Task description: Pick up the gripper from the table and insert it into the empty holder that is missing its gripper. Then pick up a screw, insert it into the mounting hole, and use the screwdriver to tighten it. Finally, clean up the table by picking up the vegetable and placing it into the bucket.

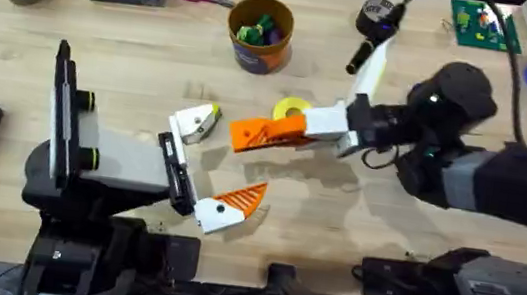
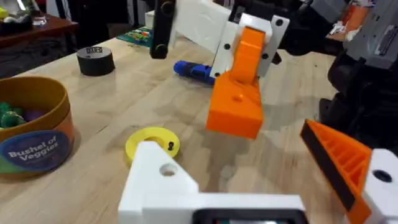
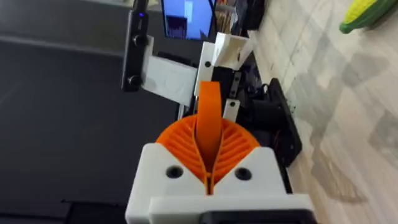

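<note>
Clamping the gripper (image 3: 209,127), the right gripper's (image 3: 210,180) two pads show — the left gripper (image 1: 209,166) spread wide; one screwdriver (image 2: 194,71) appears.

Bright, even light from above washes the pale desk (image 1: 152,73), soft shadows pool under the arms, the overhead view looks slightly smeared, and in the right wrist view the dark background sits out of focus.
</note>
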Motion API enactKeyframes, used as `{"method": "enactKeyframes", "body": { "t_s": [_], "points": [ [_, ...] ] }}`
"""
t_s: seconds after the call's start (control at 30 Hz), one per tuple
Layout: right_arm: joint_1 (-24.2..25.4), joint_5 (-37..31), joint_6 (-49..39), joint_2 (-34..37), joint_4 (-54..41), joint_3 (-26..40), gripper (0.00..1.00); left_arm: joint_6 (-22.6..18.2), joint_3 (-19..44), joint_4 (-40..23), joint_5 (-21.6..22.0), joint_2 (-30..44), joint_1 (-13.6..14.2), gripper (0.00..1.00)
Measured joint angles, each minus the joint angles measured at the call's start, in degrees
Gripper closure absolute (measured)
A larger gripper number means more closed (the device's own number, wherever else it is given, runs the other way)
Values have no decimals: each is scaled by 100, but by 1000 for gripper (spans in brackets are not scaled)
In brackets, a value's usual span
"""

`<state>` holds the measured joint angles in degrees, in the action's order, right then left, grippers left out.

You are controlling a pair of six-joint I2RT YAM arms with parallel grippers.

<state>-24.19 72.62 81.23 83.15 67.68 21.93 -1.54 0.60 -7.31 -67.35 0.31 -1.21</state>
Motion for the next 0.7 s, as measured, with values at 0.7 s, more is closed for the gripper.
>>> {"method": "enactKeyframes", "body": {
  "t_s": [0.7],
  "points": [
    [-633,-262,-26,728,2,684,993,0,0,0,0,1,0,15]
  ]
}}
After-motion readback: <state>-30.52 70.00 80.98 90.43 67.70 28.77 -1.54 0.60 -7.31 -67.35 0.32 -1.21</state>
